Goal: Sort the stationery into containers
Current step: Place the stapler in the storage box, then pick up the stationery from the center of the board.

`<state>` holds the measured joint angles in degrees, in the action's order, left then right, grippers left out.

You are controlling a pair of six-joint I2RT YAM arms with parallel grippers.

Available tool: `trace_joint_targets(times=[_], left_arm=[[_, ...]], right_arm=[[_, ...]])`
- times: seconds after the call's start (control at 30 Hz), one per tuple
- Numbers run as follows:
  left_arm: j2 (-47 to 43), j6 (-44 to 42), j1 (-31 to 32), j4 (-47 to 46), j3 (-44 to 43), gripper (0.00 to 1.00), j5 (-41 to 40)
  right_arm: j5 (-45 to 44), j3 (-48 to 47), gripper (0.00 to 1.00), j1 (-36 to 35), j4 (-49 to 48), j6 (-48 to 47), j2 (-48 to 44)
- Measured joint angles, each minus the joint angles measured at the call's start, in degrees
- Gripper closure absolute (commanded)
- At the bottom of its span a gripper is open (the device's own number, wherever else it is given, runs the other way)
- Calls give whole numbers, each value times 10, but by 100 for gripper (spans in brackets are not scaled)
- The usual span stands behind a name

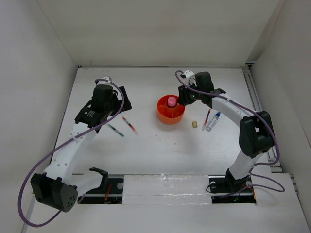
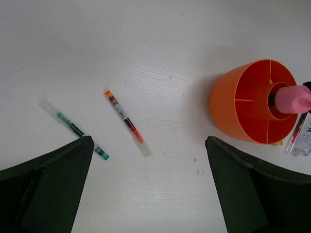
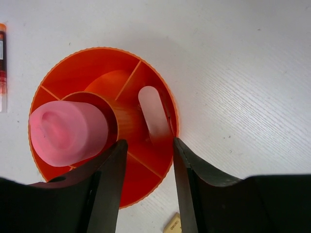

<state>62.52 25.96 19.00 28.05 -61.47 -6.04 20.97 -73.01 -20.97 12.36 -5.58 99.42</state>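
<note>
right gripper (image 3: 148, 143) jaws narrowly parted, gripping nothing, over orange organiser (image 3: 97, 60). pinkish eraser (image 3: 152, 114) lies in a ring compartment right of centre, pink bottle (image 3: 68, 131) in central cup. left gripper (image 2: 146, 187) wide, empty, above green pen (image 2: 75, 128) and red pen (image 2: 127, 122), left of frame.

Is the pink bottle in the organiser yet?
In: the pink bottle stands in the central cup of the orange organiser.
</note>
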Motion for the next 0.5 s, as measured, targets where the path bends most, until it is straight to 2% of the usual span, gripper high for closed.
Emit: trace_joint_targets(times=[0.1,0.2,0.23,0.3,0.5], left_arm=[[0,0,0,0,0,0,0],[0,0,0,0,0,0,0],[0,0,0,0,0,0,0],[0,0,0,0,0,0,0],[0,0,0,0,0,0,0]], right_arm=[[-6,7,48,5,1,3,-15],[-19,15,37,17,4,12,-44],[-27,16,27,22,5,14,-55],[-47,16,0,29,6,24,-75],[-142,32,0,31,11,59,-118]])
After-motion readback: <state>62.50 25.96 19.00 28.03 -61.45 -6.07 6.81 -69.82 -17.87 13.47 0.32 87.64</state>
